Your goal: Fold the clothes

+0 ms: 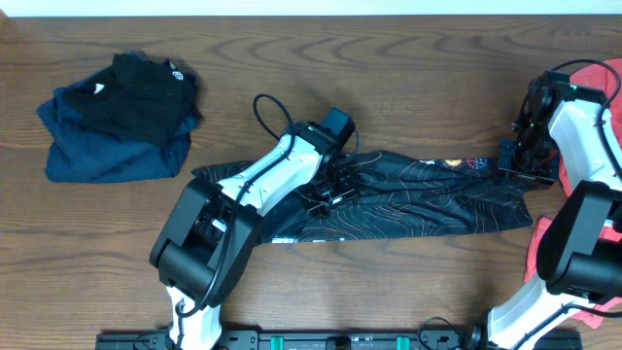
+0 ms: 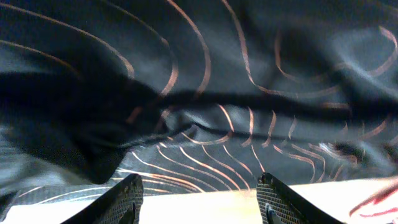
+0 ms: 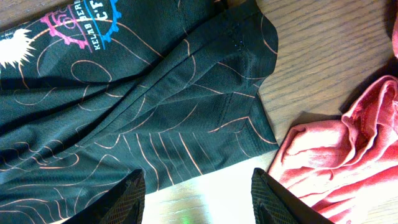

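Jersey: one black jersey (image 1: 418, 199) with thin orange contour lines lies in a long crumpled band across the middle of the table, running left to right.
Jersey print: the right wrist view shows one pink and blue gear emblem (image 3: 81, 25) with white lettering near the jersey's (image 3: 124, 112) upper edge.
Left gripper: the left gripper (image 1: 335, 185) sits low over the left-middle of the band. In its own view (image 2: 199, 183) the two fingers stand apart with nothing between them, and rumpled jersey cloth (image 2: 199, 93) fills the space just ahead.
Right gripper: the right gripper (image 1: 510, 160) is at the band's right end. In its own view (image 3: 196, 177) it is released, fingers apart over bare wood, with the jersey hem just ahead.
Coral-red garment: one coral-red garment (image 1: 598, 73) is bunched at the table's right edge, partly under the right arm. The right wrist view shows it (image 3: 348, 149) just beside the jersey's corner.
Other clothes: one folded pile (image 1: 117, 126) lies at far left, well apart from the jersey, with a black piece on a navy one.
Arms: two, white and black, both reaching in from the near edge.
Surface: one dark brown wood-grain table (image 1: 408, 58).
Mounting: one black rail (image 1: 292, 340) runs along the near edge, carrying the arm bases.
Room: only a pale strip shows beyond the table's far edge.
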{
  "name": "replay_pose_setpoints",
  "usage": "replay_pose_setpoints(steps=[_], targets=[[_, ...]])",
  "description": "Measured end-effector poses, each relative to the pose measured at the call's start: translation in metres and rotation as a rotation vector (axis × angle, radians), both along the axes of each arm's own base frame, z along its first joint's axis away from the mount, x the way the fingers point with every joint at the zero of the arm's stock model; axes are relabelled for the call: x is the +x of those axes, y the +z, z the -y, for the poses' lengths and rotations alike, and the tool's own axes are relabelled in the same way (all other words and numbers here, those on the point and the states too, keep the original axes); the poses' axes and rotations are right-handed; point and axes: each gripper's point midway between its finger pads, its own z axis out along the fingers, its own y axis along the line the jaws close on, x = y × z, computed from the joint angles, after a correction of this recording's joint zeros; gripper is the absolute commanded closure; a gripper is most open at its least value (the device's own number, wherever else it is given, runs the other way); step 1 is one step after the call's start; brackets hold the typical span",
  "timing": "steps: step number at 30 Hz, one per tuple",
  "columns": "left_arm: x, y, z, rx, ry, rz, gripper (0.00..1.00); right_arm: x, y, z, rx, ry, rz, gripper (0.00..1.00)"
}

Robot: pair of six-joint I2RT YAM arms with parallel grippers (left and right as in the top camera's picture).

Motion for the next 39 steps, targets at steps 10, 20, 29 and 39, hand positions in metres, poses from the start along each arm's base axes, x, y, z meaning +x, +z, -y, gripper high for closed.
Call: replay_pose_setpoints(steps=[10,20,29,39], targets=[[0.012,-0.007,-0.017,0.129,0.168,0.022,0.39,0.0,0.0,0.0,0.0,0.0,0.0,0.46],[0.009,-0.017,-0.031,0.213,0.296,0.003,0.4,0.0,0.0,0.0,0.0,0.0,0.0,0.46],[0.006,-0.022,-0.036,0.238,0.32,-0.006,0.81,0.0,0.0,0.0,0.0,0.0,0.0,0.45],[-0.006,-0.021,-0.061,0.303,0.255,-0.052,0.91,0.0,0.0,0.0,0.0,0.001,-0.002,0.45]])
